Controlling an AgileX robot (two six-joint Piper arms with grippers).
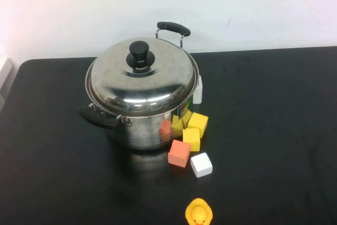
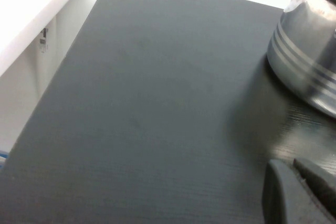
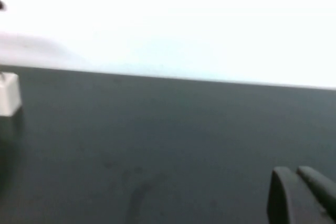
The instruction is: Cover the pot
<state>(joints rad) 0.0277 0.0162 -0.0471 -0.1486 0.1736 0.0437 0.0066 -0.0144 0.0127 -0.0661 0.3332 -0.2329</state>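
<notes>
the left gripper (image 2: 299, 192) hangs low over the black table (image 2: 157, 119), near the pot's (image 2: 307, 56) base; the right gripper (image 3: 302, 195) hangs low over bare table. the pot (image 1: 139, 114) stands centre-left, lid (image 1: 142, 85) resting on its rim, contents hidden.

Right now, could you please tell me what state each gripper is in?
Left gripper: shut, holding nothing, low over the black table beside the pot.
Right gripper: shut, holding nothing, over bare table.
</notes>
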